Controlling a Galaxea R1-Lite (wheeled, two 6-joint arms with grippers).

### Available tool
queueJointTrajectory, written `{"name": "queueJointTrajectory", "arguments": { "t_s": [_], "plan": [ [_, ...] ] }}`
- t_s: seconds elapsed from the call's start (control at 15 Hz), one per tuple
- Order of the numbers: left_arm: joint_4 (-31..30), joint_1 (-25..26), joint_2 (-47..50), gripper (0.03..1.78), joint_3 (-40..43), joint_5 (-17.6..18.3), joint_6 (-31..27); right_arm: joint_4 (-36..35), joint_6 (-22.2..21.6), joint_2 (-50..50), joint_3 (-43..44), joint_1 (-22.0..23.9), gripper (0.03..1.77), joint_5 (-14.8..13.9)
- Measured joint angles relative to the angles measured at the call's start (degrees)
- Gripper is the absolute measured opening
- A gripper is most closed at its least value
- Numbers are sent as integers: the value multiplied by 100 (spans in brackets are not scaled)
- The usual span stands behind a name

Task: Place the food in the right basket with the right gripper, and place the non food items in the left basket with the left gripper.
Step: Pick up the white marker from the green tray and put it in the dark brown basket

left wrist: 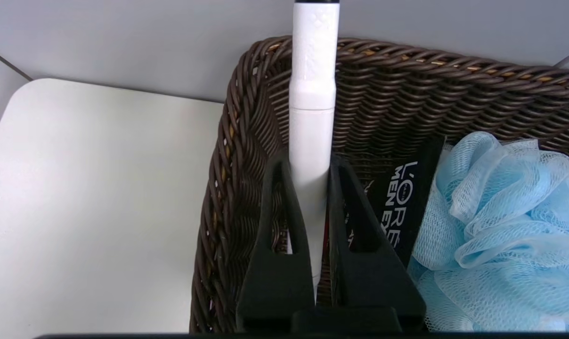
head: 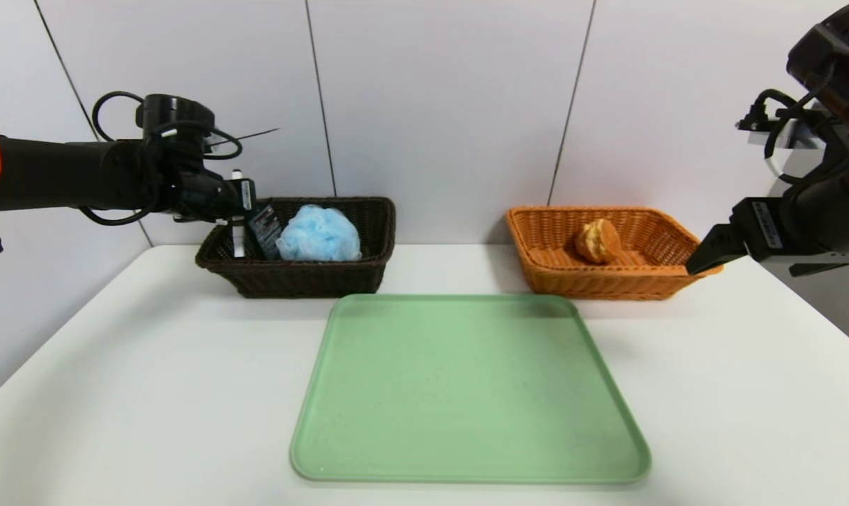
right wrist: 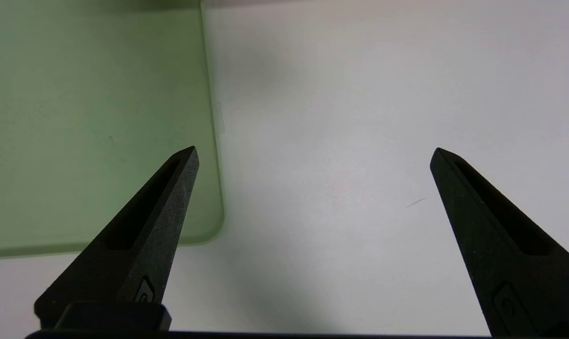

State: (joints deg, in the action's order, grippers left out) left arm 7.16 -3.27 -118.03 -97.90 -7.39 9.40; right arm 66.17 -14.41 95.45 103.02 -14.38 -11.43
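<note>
Over the dark brown basket (head: 305, 270) at the far left of the white desk (head: 150, 393), the left claw (left wrist: 312, 165) is hanging with its two black fingers (left wrist: 277, 212) pinched tight on a white pen-shaped tube (left wrist: 312, 117). That tube is standing close to upright in the head view, its lower end reaching down inside the basket near the left wall. Beside it in the same basket, a black sachet with white lettering (left wrist: 402, 207) is leaning against a pale blue mesh bath sponge (head: 319, 235), which is filling the middle of the basket.

Across the desk, the orange basket (head: 607, 277) is sitting at the far right, and a golden bread roll (head: 598, 240) is lying inside it toward the back. Between the two baskets and nearer the robot, a green tray (head: 467, 393) is lying flat on the desk with nothing on it.

At the right edge of the head view, the right claw (right wrist: 312, 150) is hanging raised and apart from the orange basket, its fingers (right wrist: 148, 226) spreading wide and gripping nothing. Its wrist view is looking down on bare desk and one rounded corner of the green tray.
</note>
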Motion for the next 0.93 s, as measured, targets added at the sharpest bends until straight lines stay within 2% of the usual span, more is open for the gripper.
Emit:
{"name": "queueJointTrajectory", "arguments": {
  "t_s": [0.27,0.4,0.6,0.93],
  "plan": [
    [-60,2,-68,16,16,0,0,0,0,-11,0,0,170,0],
    [-60,5,-90,49,13,-5,-6,0,-2,-15,0,0,170,-2],
    [-55,-1,-105,88,5,-2,0,0,5,-9,0,0,170,0],
    [-52,-6,-107,127,-6,-5,-6,-2,0,-2,12,-9,170,-6]
  ]
}}
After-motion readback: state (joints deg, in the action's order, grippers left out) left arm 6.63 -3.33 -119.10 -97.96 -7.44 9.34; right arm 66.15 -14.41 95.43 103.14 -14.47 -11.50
